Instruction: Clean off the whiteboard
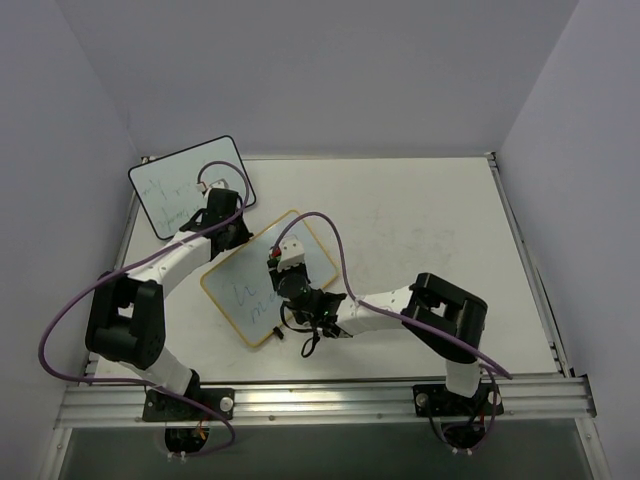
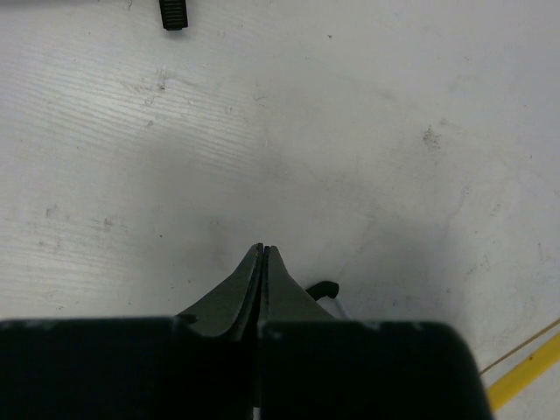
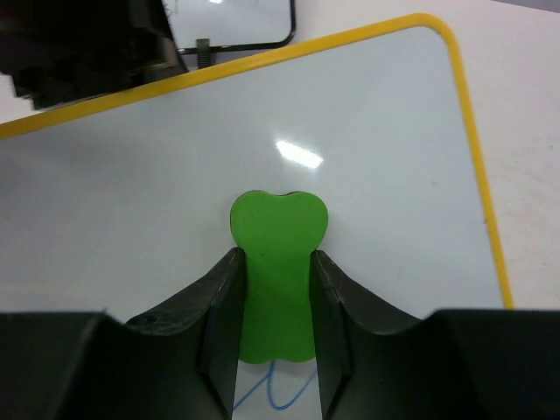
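Observation:
The whiteboard (image 1: 312,262) with the yellow frame lies flat mid-table, turned at an angle. Blue writing (image 1: 243,294) shows on its lower left part. My right gripper (image 1: 276,264) is over the board and shut on a green eraser (image 3: 276,262), which is held above the white surface (image 3: 376,114). A blue stroke (image 3: 282,395) shows just in front of the eraser. My left gripper (image 1: 238,238) is shut and empty, tips (image 2: 263,250) low over the table by the board's upper left edge, next to a black clip foot (image 2: 323,288). The yellow frame (image 2: 525,372) shows at the lower right of the left wrist view.
A black-framed whiteboard (image 1: 180,190) with writing stands at the back left, near the left arm; its corner shows in the right wrist view (image 3: 236,22). A small black foot (image 2: 173,13) lies ahead of the left gripper. Purple cables loop over both arms.

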`<action>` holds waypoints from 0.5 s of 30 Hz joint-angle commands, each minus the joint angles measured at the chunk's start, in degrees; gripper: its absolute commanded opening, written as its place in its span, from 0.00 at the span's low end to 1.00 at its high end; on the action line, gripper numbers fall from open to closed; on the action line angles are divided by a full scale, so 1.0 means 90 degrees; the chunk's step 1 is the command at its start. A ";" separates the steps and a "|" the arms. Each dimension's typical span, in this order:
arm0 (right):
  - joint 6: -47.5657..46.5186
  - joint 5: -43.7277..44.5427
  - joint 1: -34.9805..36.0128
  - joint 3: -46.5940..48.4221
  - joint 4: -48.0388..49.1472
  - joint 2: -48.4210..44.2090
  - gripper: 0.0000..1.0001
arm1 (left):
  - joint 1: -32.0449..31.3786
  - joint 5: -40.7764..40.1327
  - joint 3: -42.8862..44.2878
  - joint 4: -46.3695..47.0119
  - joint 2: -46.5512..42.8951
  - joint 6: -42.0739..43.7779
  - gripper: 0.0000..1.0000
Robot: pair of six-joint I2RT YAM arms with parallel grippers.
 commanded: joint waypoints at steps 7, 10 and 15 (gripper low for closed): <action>-0.0075 -0.0021 0.0071 0.0201 -0.0467 0.0303 0.12 | -0.0138 0.0157 -0.0232 -0.0166 -0.0206 0.0065 0.02; -0.0163 -0.0177 0.0344 0.0445 -0.0448 0.0498 0.11 | -0.0138 0.0206 -0.0193 -0.0215 -0.0206 0.0104 0.02; -0.0359 -0.0519 0.0735 0.0816 -0.0467 0.0743 0.12 | -0.0138 0.0225 -0.0134 -0.0293 -0.0187 0.0162 0.02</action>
